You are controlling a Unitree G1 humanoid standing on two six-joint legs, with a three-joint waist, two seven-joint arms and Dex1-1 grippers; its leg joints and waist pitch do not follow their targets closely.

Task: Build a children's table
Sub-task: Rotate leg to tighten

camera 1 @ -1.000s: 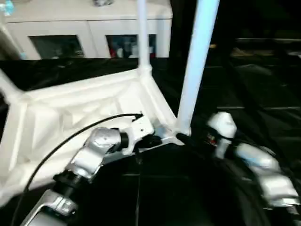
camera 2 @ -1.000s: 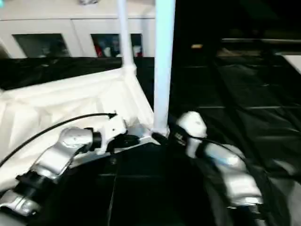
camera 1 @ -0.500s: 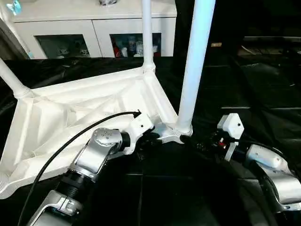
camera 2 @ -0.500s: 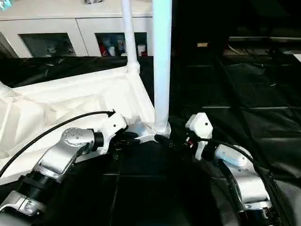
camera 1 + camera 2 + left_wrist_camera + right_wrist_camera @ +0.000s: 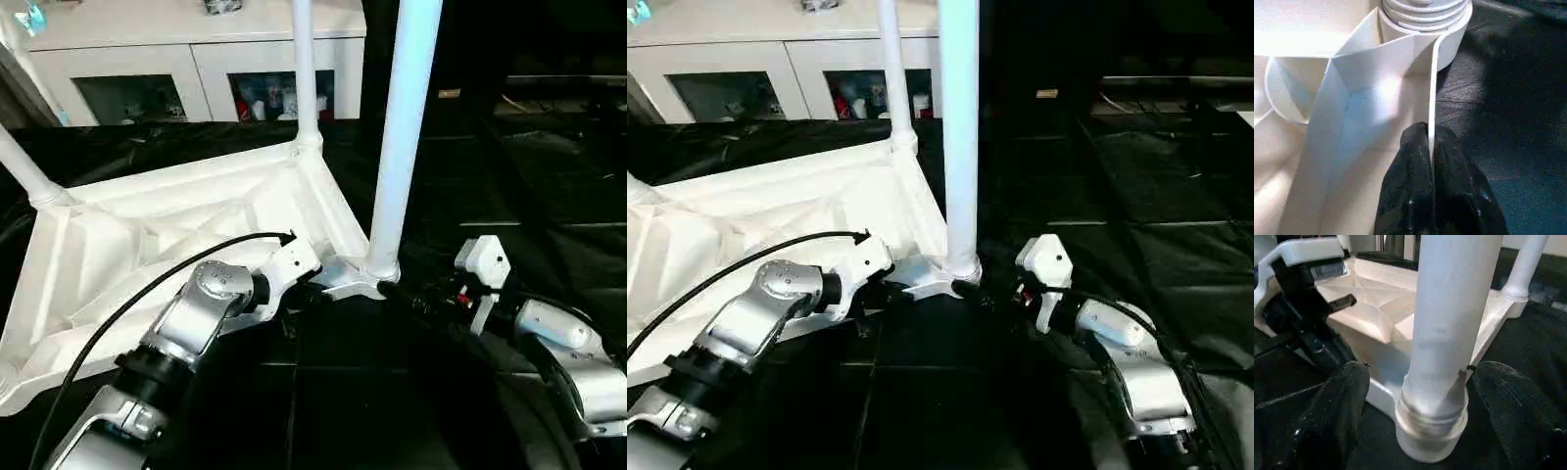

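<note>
The children's table lies upside down, its white rimmed top [image 5: 147,235] resting on the black sheet. Three legs stand up from its corner sockets: a near one [image 5: 397,147], a far one [image 5: 306,69] and one at the left [image 5: 24,166]. My left gripper [image 5: 1429,134] is shut on the thin rim [image 5: 1434,73] beside the near leg's socket [image 5: 1425,14]. My right gripper [image 5: 1425,382] is open, one black finger [image 5: 1344,406] on each side of the near leg's ribbed base [image 5: 1432,416], with a small gap to it.
A white glass-door cabinet [image 5: 196,59] stands behind the big black-sheeted table [image 5: 509,176]. A black cable [image 5: 127,304] arcs over my left forearm. Wrinkled black sheet stretches to the right of the white top.
The head camera has shifted and steadied. My left gripper keeps its hold on the rim and my right gripper stays at the near leg's base.
</note>
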